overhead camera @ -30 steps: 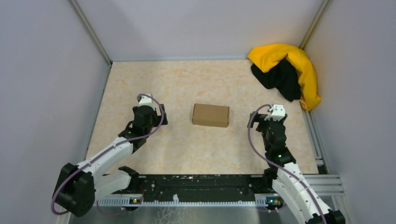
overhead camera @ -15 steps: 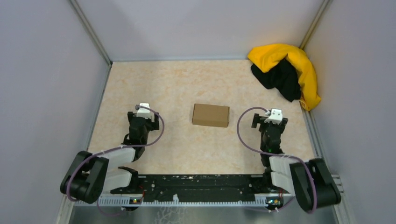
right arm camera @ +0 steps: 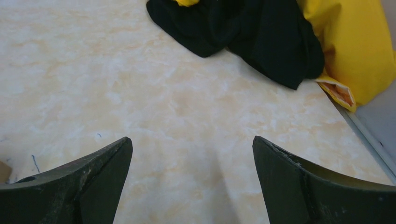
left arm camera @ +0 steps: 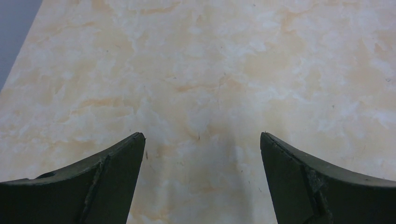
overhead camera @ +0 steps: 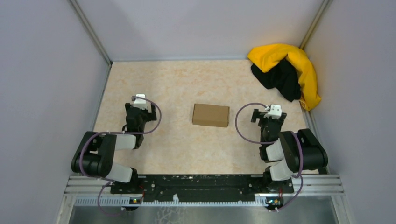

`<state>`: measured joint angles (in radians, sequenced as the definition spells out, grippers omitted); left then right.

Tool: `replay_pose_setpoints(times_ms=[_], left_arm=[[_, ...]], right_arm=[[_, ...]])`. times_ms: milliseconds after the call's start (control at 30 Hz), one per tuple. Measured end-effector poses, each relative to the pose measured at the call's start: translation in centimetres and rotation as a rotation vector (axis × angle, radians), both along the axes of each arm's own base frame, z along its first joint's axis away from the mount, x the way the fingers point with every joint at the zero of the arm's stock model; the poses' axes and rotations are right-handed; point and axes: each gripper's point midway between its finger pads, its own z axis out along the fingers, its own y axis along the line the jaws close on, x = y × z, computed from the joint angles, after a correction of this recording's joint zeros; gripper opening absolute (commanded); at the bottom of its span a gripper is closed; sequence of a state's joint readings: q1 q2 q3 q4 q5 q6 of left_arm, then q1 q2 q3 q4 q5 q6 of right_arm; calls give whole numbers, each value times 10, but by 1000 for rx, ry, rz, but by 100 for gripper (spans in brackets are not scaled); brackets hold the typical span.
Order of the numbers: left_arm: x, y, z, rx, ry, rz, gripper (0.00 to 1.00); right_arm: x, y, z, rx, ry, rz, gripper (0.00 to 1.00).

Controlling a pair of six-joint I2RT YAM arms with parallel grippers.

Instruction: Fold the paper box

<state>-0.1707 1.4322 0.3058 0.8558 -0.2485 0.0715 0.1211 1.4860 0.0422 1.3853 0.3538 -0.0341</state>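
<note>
Top external view shows the plain brown cardboard paper box as a closed, low rectangular block in the middle of the frame. It lies on the beige marbled tabletop, exactly where it lay a second ago. What has changed is the arms. Both have bent more tightly at the elbow, with their grippers still on either side of the box, and each sits well apart from the cardboard.

In the left wrist view the left gripper stands wide, with only bare tabletop between its dark fingers. In the right wrist view the right gripper is equally wide and holds nothing.

No flap stands up from the box that I can make out from above. Taken with the tighter bend of the elbows, this suggests the folding is finished or very nearly so, and the arms look to be heading to rest.

A crumpled yellow-and-black cloth heap fills the upper right corner of the frame, well clear of the box. Its black part shows at the top of the right wrist view. Nothing lies between either gripper and the box.
</note>
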Motion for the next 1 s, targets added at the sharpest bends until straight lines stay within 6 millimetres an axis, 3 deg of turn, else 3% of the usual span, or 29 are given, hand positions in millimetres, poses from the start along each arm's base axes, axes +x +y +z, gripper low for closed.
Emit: replay_pose_setpoints(times_ms=[133,500,1000], left_arm=[[10,-3,4,-2,-25,-23,99],[10,17,-3,-29,-95,8,99],[13,17,8,-43,-144,11,99]], right_arm=[[12,8,10,1,-25,42,99],[12,15,2,-7,11,86,99],[16,18,1,-7,23,99,99]])
